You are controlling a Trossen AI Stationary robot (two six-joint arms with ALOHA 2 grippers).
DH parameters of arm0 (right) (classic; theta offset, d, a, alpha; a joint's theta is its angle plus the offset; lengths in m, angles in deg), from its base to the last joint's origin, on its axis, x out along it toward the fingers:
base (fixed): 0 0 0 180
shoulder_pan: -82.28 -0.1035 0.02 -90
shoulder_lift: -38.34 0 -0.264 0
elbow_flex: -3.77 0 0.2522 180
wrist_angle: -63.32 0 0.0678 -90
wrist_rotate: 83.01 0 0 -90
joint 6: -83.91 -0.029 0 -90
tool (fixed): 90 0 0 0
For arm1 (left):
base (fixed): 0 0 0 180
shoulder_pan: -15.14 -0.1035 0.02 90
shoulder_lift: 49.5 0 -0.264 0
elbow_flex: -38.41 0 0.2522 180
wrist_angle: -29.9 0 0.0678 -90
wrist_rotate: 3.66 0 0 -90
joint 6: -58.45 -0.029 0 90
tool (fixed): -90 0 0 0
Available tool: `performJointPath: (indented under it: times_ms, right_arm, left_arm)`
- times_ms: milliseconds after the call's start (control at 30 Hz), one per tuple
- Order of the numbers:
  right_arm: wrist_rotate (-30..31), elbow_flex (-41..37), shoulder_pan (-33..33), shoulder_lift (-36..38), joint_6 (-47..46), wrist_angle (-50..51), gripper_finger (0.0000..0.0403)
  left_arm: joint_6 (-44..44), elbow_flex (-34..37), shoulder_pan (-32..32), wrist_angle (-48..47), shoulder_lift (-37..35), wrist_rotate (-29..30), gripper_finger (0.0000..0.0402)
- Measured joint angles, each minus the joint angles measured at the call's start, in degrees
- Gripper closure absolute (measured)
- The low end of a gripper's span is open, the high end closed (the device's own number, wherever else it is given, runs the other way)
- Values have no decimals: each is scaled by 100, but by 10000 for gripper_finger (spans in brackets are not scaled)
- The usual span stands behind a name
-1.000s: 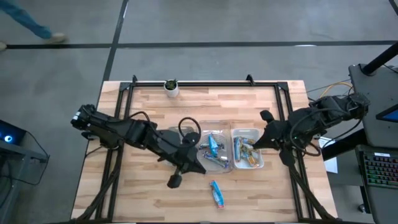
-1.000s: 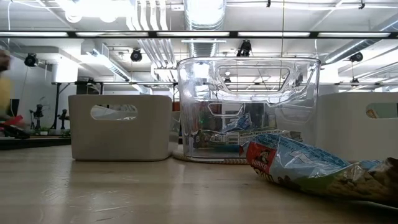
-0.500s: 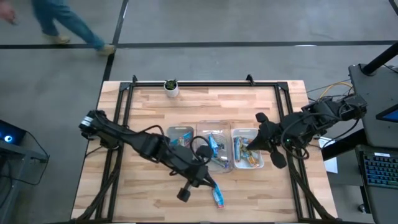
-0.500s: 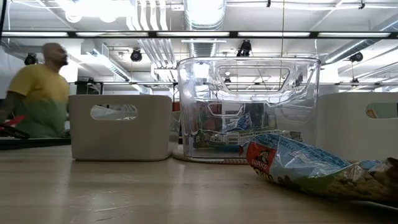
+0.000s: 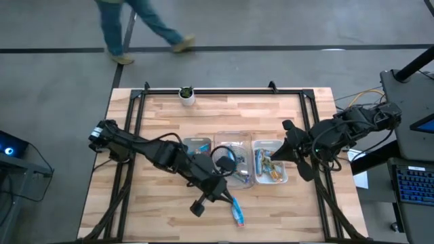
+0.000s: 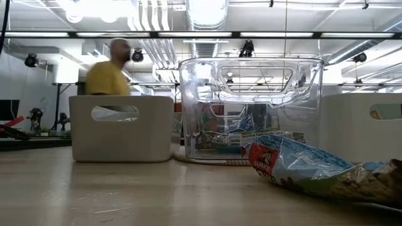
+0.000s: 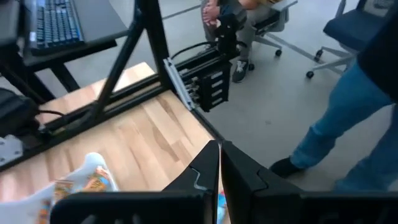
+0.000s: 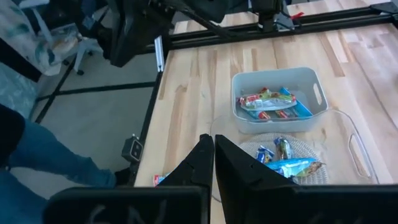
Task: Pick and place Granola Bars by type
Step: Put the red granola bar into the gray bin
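Most of the sorting looks done. Three trays sit in a row at the middle of the counter (image 5: pixel 271 115). The left tray (image 5: pixel 196 144) holds blue-wrapped bars, as far as the high view shows. The clear middle tray (image 5: pixel 239 177) holds several granola bars in blue and silver wrappers, and the right tray (image 5: pixel 281 177) holds brown-orange and tan ones. The right wrist view shows bars lying in an opaque tray (image 8: pixel 278 101) and more in the clear tray (image 8: pixel 292 163) next to it.

One blue granola bar (image 5: pixel 237 211) lies loose on the counter, in front of the trays near the front edge. It is the only bar visibly left to place. The low view shows it close up as a crinkled wrapper (image 6: pixel 301 166) in front of the clear tray.

The left gripper (image 5: pixel 228 195) is held high over the front of the counter, well above the loose bar, with its fingers closed on nothing. The right gripper (image 5: pixel 281 154) hangs over the right tray, its fingers also closed and empty.

A person (image 5: pixel 139 24) walks past beyond the far edge of the counter.
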State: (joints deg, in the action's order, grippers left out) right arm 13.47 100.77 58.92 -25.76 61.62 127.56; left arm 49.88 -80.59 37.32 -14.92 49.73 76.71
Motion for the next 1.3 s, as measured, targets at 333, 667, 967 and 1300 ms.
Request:
performJointPath:
  times_ms: [333,667,967,1300]
  right_arm:
    - [256,0,1,79,-109,12,394]
    - [356,0,39,105,13,30,394]
    - [578,0,39,105,-20,132,394]
    - [771,0,40,103,-66,159,394]
  left_arm:
    - [-701,-956,-147,-339,1052,2,401]
    - [-1357,-2698,-162,-2035,2625,-298,401]
    - [-1852,-2932,-20,-2301,3351,-641,401]
    - [-1465,-2908,-60,-2507,3348,-647,365]
